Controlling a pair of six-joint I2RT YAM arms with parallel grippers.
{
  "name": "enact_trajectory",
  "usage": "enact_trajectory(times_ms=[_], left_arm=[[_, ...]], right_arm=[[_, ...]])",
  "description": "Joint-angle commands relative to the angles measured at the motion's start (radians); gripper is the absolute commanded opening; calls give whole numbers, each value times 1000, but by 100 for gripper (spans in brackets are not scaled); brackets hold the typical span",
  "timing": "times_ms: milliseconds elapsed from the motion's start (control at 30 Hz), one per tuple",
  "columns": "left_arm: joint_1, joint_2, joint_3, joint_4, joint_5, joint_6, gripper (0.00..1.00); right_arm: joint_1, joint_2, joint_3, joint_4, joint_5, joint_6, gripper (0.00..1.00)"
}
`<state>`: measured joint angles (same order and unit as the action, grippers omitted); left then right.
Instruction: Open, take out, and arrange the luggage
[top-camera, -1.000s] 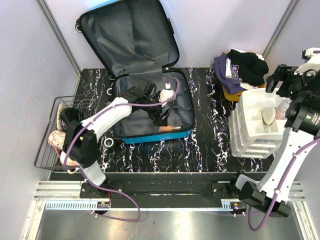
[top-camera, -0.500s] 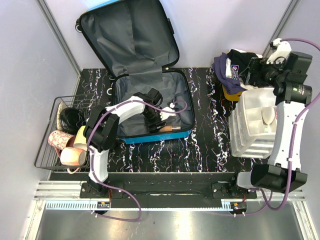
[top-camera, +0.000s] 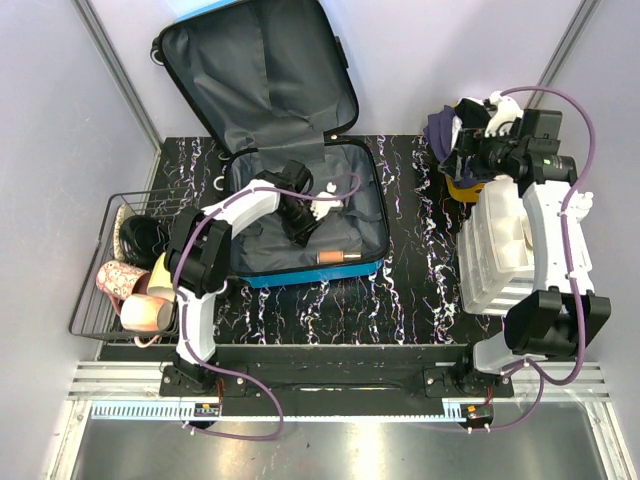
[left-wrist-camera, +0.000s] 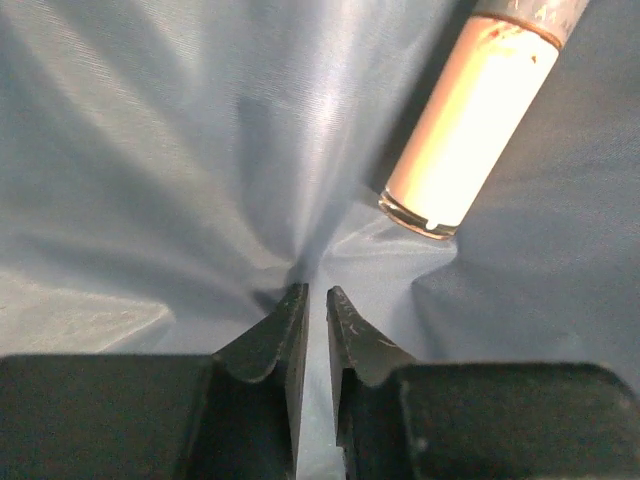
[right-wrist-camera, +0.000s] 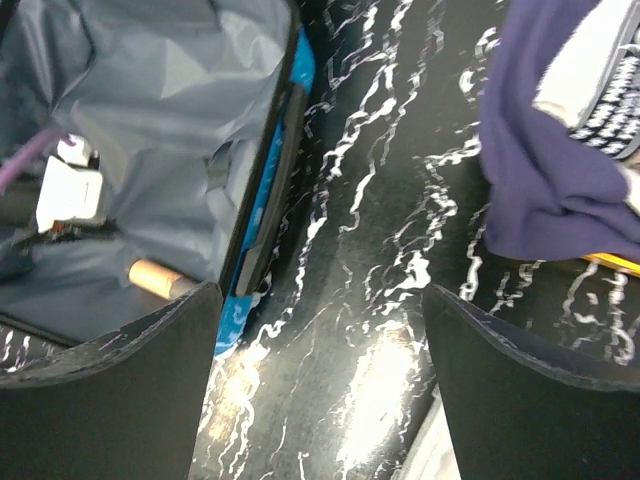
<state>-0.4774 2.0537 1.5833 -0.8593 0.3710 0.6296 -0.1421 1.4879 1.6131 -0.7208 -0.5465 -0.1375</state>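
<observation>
The bright-blue fish-print hard-shell suitcase (top-camera: 255, 85) lay open centre-left on the black marbled counter (top-camera: 400, 290). The left pincer (left-wrist-camera: 312, 318) was nearly shut, empty, over its grey fabric lining (left-wrist-camera: 150, 150) beside a peach plastic tube (left-wrist-camera: 470, 120). The right pincer (right-wrist-camera: 322, 295) hung spread.

Black veined table (top-camera: 400, 290), bearing open luggage (top-camera: 262, 110) centre-left, white organiser (top-camera: 500, 260) right, orange bin (top-camera: 462, 187) behind it, wire basket (top-camera: 90, 270) at left edge.
</observation>
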Motion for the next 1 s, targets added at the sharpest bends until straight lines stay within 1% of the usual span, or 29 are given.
enact_trajectory(times_ms=[0, 33, 100, 133, 167, 233, 267, 333, 433, 533, 567, 633, 700, 733, 800, 833, 867, 933, 967], left_arm=[[31, -122, 60, 177, -9, -48, 17], [37, -128, 67, 116, 14, -41, 23], [40, -141, 93, 10, 72, 25, 36], [40, -158, 86, -79, 75, 48, 47], [42, -170, 46, -110, 69, 83, 52], [45, -210, -11, -162, 16, 113, 59], [48, -223, -75, -164, -3, 133, 63], [59, -242, -124, -164, -50, 147, 65], [65, -239, -192, -168, -96, 165, 67], [65, -227, -258, -138, -135, 182, 69], [63, -221, -288, -123, -147, 186, 69], [65, -190, -302, -80, -182, 186, 66], [65, -144, -295, -43, -210, 167, 61], [63, -130, -284, -32, -214, 159, 53], [65, -107, -231, -9, -198, 130, 44], [65, -93, -209, -1, -187, 116, 34], [63, -89, -165, 3, -175, 89, 31], [63, -95, -128, 20, -129, 68, 24], [65, -102, -102, 28, -112, 47, 19]], right_arm=[[45, 20, -31, 49, -79, -37, 89], [56, 25, -41, 50, -85, -40, 89], [87, 40, -50, 50, -105, -59, 88], [96, 44, -59, 53, -112, -63, 88], [105, 57, -64, 57, -121, -66, 88], [136, 74, -71, 61, -132, -74, 88], [136, 95, -71, 64, -142, -73, 88], [179, 116, -67, 69, -156, -65, 87], [208, 166, -52, 67, -178, -70, 87], [229, 213, -35, 67, -182, -83, 86], [243, 238, -33, 67, -185, -88, 86], [256, 261, -25, 61, -185, -102, 85], [275, 291, -22, 57, -179, -117, 85], [283, 302, -25, 54, -175, -120, 84], [297, 325, -25, 52, -153, -128, 83], [302, 331, -30, 50, -147, -129, 83], [305, 348, -30, 50, -139, -129, 82], [315, 363, -41, 54, -132, -129, 81], [322, 382, -42, 52, -122, -131, 79]])
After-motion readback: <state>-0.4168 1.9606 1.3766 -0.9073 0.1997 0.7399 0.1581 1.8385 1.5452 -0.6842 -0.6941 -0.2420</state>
